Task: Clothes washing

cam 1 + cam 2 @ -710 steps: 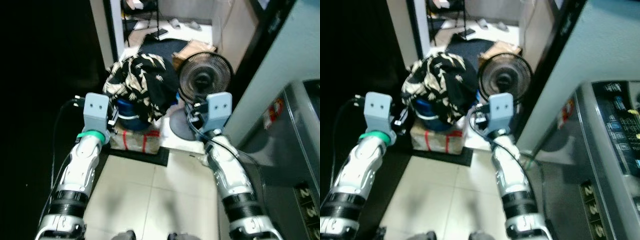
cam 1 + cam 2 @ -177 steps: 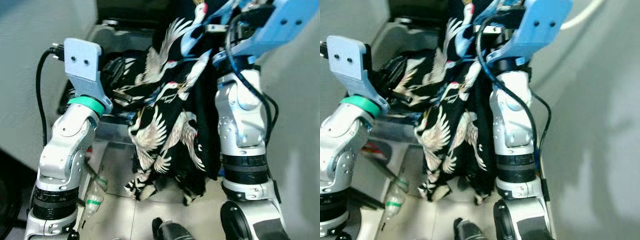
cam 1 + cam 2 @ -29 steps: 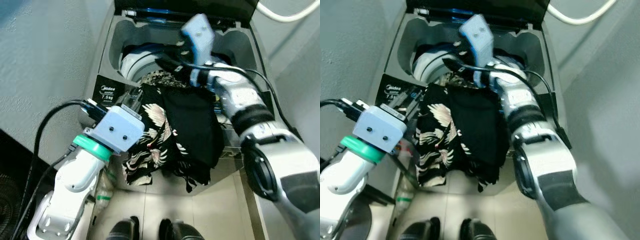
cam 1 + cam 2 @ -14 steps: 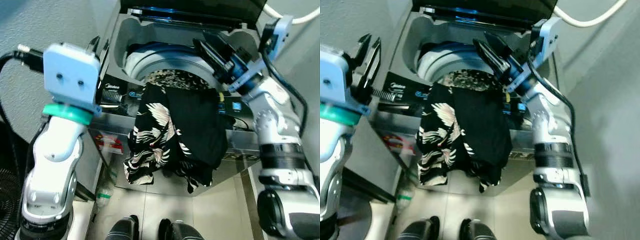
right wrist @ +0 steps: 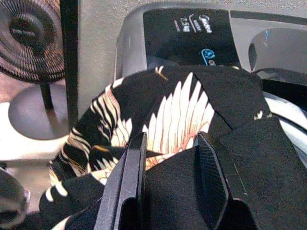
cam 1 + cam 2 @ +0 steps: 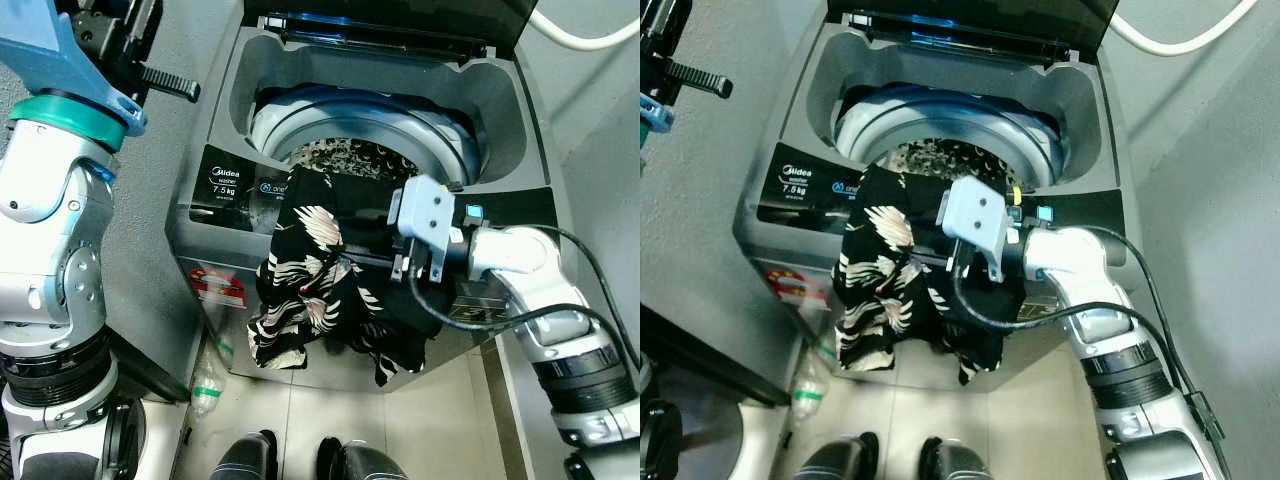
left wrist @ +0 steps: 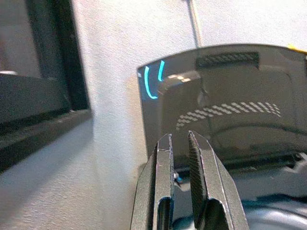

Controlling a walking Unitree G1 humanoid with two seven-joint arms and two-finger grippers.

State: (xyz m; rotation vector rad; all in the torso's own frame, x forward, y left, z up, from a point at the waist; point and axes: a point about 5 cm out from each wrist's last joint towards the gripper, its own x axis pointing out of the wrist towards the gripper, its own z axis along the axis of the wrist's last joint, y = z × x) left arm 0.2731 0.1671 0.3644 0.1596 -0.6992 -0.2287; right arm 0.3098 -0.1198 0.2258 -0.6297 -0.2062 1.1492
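Fingers (image 5: 132, 187) of the right gripper (image 5: 169, 184) stand apart, spread over the black crane-print shirt (image 6: 330, 270), with dark cloth showing between them; whether they pinch any fold cannot be told. In the head views that gripper's wrist block sits at about 3 o'clock of the shirt, on the front edge of the washing machine (image 6: 205, 235), with its arm reaching in from 4 o'clock.

Nearest the robot, its own feet (image 6: 300, 460) stand on the pale tiled floor (image 6: 440, 420), and a clear plastic bottle (image 6: 205, 380) with a green band lies at 7 o'clock beside the machine's base. Above these, the shirt hangs over the machine's front wall. Its long axis runs from 12 to 6 o'clock: the upper end lies over the rim towards the drum, the lower hem dangles towards the floor at 6 o'clock. The white bird pattern shows on the side towards 9 o'clock, and plain black cloth lies towards 3 o'clock, under the right gripper.

Farther on, the drum (image 6: 300, 110) shows its mottled dark-and-light metal wall, just beyond the shirt's upper end. The lid (image 6: 390, 15) stands open at 12 o'clock.

At 10 o'clock, the left gripper (image 7: 180, 146) is raised well clear of the shirt, beside the grey wall (image 7: 115, 43). Its fingers are nearly together with a narrow gap, holding nothing, and point at the raised lid. A standing fan (image 5: 31, 33) shows in the right wrist view, on the floor beyond the machine.
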